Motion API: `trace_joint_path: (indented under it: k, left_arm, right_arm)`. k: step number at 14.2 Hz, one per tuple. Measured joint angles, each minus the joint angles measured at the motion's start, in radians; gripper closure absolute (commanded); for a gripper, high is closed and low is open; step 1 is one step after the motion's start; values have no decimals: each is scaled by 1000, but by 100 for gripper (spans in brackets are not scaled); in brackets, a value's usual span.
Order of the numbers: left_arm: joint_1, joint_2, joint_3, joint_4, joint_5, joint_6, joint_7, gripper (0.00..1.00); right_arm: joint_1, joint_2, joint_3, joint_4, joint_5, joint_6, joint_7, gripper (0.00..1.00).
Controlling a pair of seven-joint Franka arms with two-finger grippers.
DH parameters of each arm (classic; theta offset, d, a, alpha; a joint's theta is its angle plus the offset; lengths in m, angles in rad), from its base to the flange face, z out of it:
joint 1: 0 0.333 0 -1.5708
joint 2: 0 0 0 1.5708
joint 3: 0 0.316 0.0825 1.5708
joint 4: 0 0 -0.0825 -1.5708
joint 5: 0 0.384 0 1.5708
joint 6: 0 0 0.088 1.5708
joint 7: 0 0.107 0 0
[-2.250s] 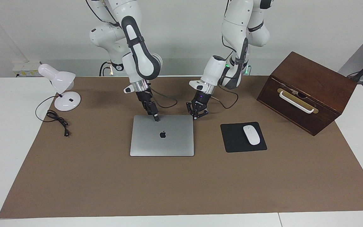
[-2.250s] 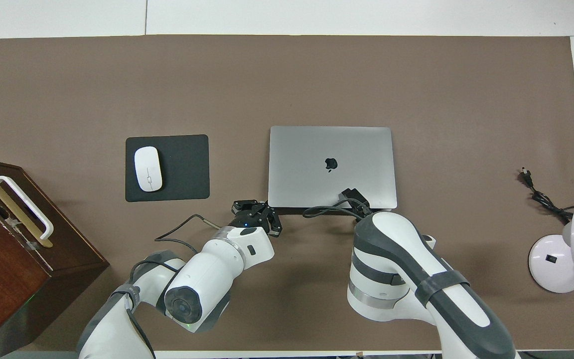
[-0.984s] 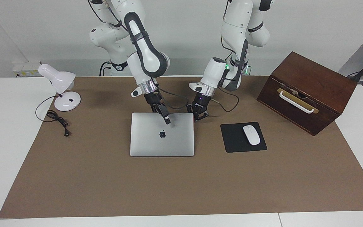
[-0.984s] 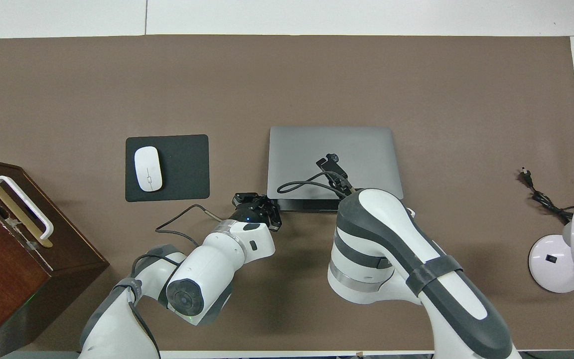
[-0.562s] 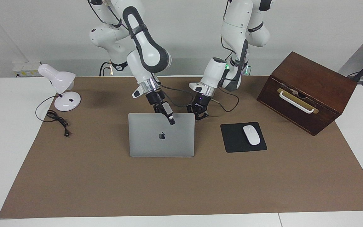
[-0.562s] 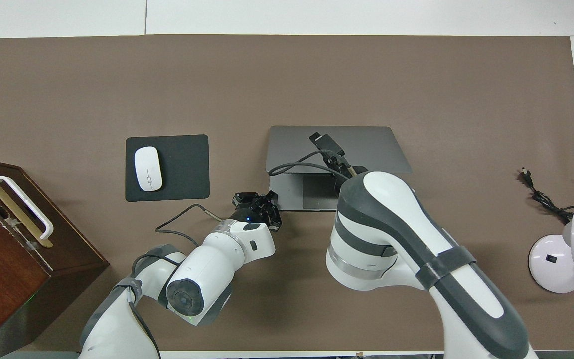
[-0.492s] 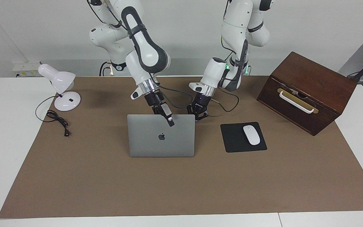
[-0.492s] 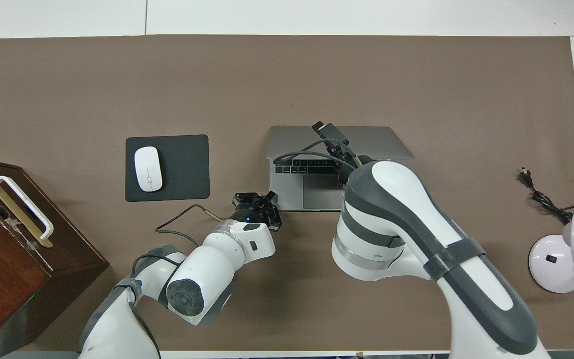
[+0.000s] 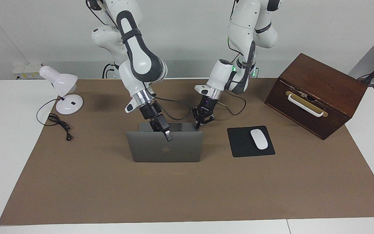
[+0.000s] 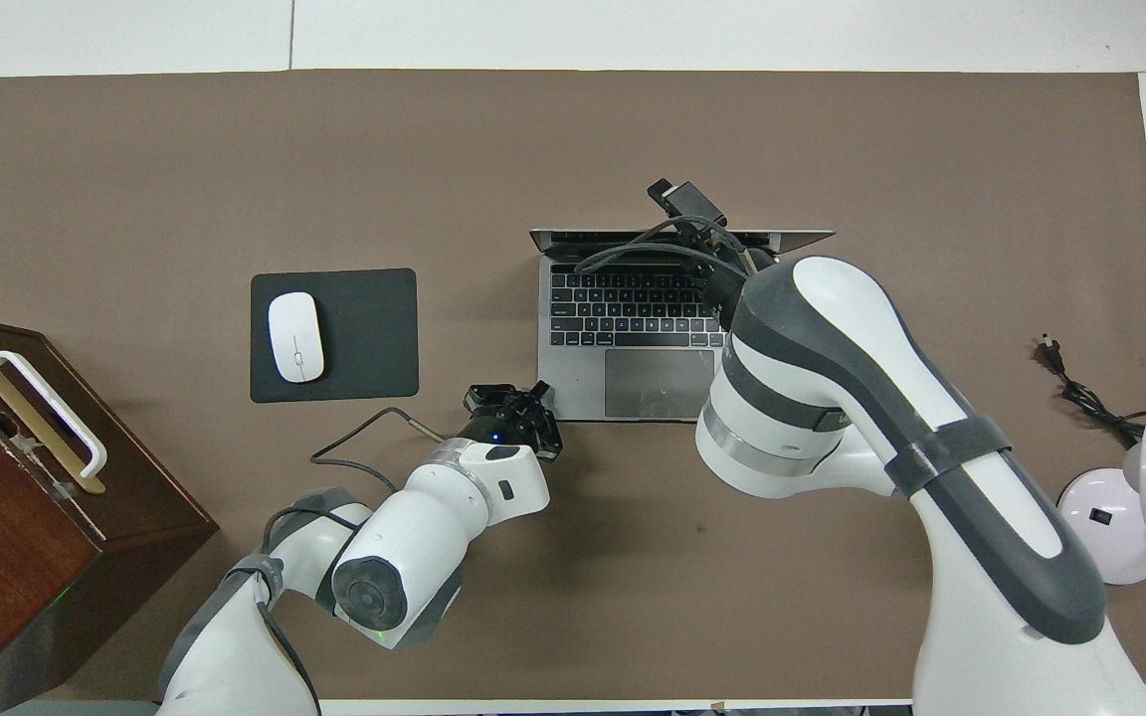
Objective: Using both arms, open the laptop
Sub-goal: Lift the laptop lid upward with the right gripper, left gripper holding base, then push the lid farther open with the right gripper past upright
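Observation:
The silver-grey laptop point(image 9: 183, 150) stands open in the middle of the brown mat, its lid about upright with the apple logo toward the facing camera. The overhead view shows its black keys point(image 10: 623, 308) and grey trackpad. My right gripper point(image 9: 167, 136) is open at the lid's top edge near its middle; it also shows in the overhead view point(image 10: 684, 202). My left gripper point(image 9: 202, 121) is shut and rests on the base's corner nearest the robots, toward the left arm's end; the overhead view shows it too point(image 10: 513, 400).
A black mouse pad point(image 9: 239, 143) with a white mouse point(image 9: 259, 139) lies beside the laptop toward the left arm's end. A dark wooden box point(image 9: 317, 94) with a white handle stands past it. A white desk lamp point(image 9: 64, 94) and its cable are at the right arm's end.
My right gripper has swung the lid up from flat to about upright, moving away from the robots with it. The keys have come into view. My left gripper has stayed at the base's corner.

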Motion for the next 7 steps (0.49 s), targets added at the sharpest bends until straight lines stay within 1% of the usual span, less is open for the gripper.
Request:
trace_joint_path:
  k: [3, 7]
  left_arm:
    - [0, 0, 0, 0, 0, 0, 1, 100]
    - [0, 0, 0, 0, 0, 0, 1, 100]
  right_arm:
    - [-19, 13, -1, 32, -46, -18, 0, 0]
    - [-66, 25, -1, 49, -93, -75, 0, 0]
